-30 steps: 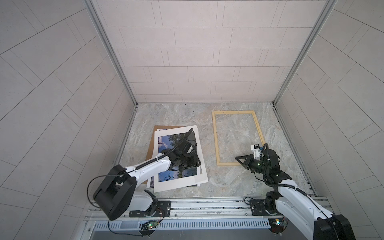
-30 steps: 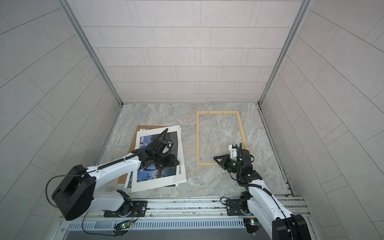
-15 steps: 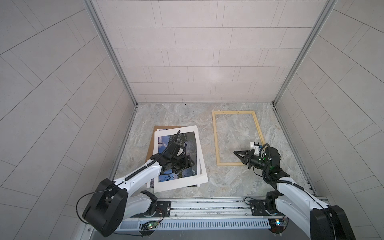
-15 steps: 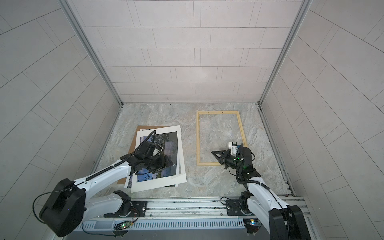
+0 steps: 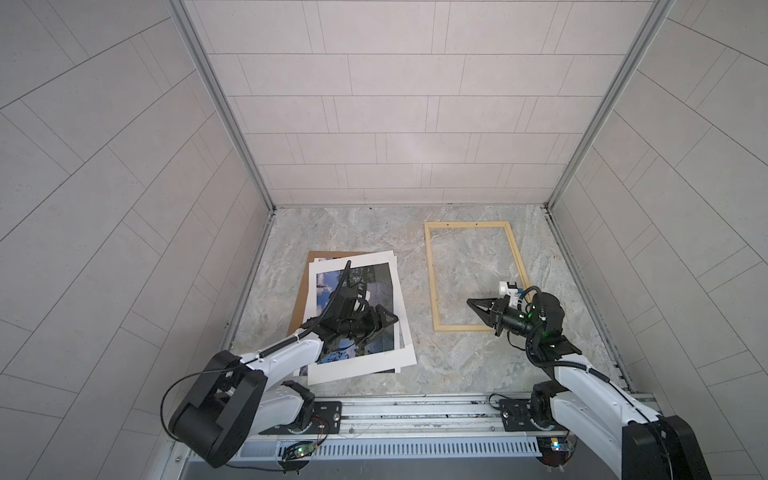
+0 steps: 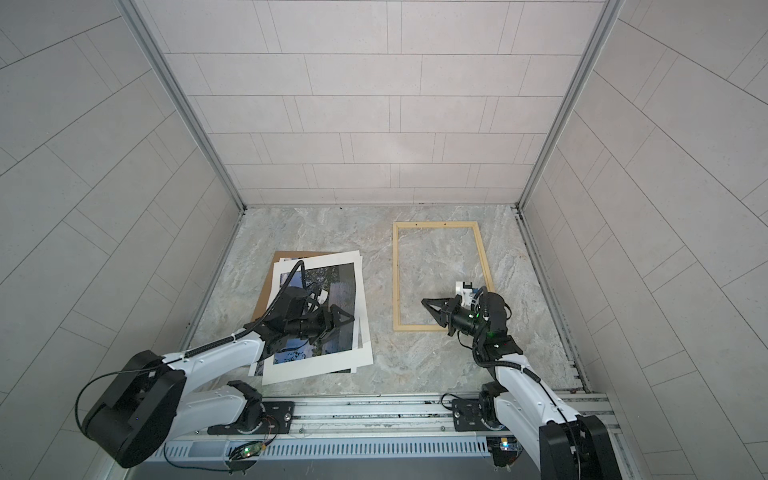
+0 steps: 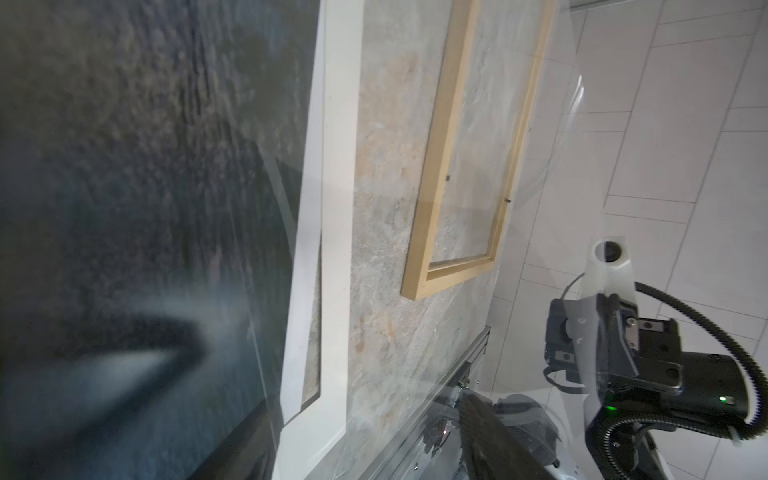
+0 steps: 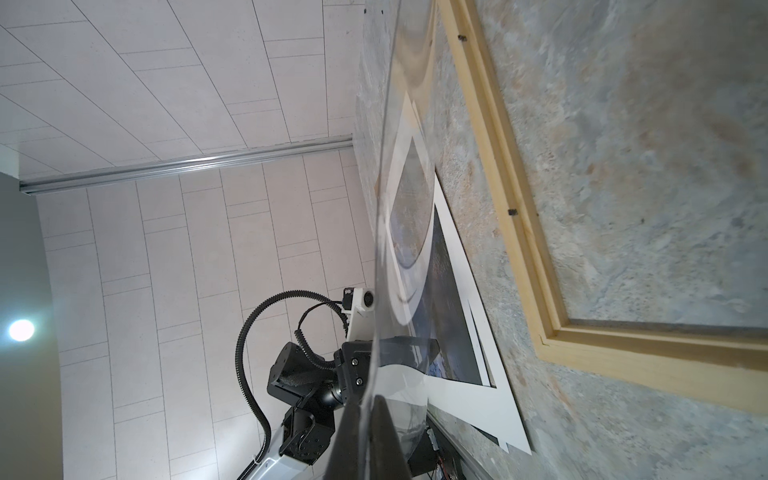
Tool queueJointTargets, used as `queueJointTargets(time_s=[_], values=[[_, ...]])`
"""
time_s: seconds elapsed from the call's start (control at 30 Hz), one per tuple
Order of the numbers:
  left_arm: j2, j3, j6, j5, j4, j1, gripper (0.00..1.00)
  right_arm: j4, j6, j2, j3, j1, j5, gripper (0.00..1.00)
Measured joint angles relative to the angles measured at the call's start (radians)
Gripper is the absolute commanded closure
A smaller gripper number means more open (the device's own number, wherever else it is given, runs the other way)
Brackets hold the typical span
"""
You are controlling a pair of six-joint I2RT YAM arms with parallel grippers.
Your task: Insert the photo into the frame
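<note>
The photo (image 5: 376, 286) lies face up at the left under a white mat (image 5: 365, 365), also seen in the left wrist view (image 7: 124, 166). The pale wood frame (image 5: 432, 282) lies flat to the right, with bare floor inside it. My right gripper (image 5: 472, 301) hangs over the frame's near end, shut on a clear sheet (image 8: 384, 216) that stands on edge and bows toward the left arm. My left gripper (image 5: 386, 319) hovers over the photo's right part, open. The clear sheet (image 7: 569, 174) runs between its spread fingers (image 7: 482, 432); whether they touch it I cannot tell.
A brown backing board (image 5: 322, 257) pokes out from under the photo and mat at the far left. Tiled walls close in the marble floor (image 5: 374, 224) on three sides. A metal rail (image 5: 415, 411) with both arm bases runs along the near edge.
My left arm has drawn its elbow back toward the rail, with its gripper turned to point right and its jaws slightly wider. My right gripper has shifted a little farther over the frame's near bar.
</note>
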State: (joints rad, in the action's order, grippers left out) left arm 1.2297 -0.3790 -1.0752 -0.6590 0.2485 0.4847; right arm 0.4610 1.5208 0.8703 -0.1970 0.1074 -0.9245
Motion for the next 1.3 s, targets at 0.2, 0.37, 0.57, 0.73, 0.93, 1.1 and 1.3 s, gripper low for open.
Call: queueJointTargets(time_s=[0.2,0.37,0.57,0.73,0.93,1.1,1.3], values=[[-0.006,0.021,-0.073,0.014,0.122,-0.005,0.39,-0.15,-0.109,-0.027,-0.019,-0.005,-0.014,1.0],[-0.061,0.024,-0.095,0.009,0.17,-0.005,0.44,-0.271,-0.212,-0.034,-0.028,-0.003,-0.021,1.0],[-0.072,0.024,-0.096,0.008,0.181,-0.005,0.49,-0.406,-0.333,-0.021,-0.041,-0.003,-0.021,1.0],[-0.023,0.024,-0.096,-0.014,0.227,-0.005,0.61,-0.537,-0.462,0.003,-0.113,-0.003,-0.021,1.0],[0.058,0.023,-0.091,-0.049,0.253,-0.005,0.81,-0.672,-0.612,0.035,-0.169,0.004,-0.01,1.0],[0.061,0.022,-0.077,-0.056,0.252,-0.005,0.95,-0.763,-0.685,0.04,-0.198,0.009,0.013,0.61],[-0.037,-0.003,-0.032,-0.025,0.139,-0.005,1.0,-0.969,-0.816,-0.005,-0.352,0.012,0.196,0.28]])
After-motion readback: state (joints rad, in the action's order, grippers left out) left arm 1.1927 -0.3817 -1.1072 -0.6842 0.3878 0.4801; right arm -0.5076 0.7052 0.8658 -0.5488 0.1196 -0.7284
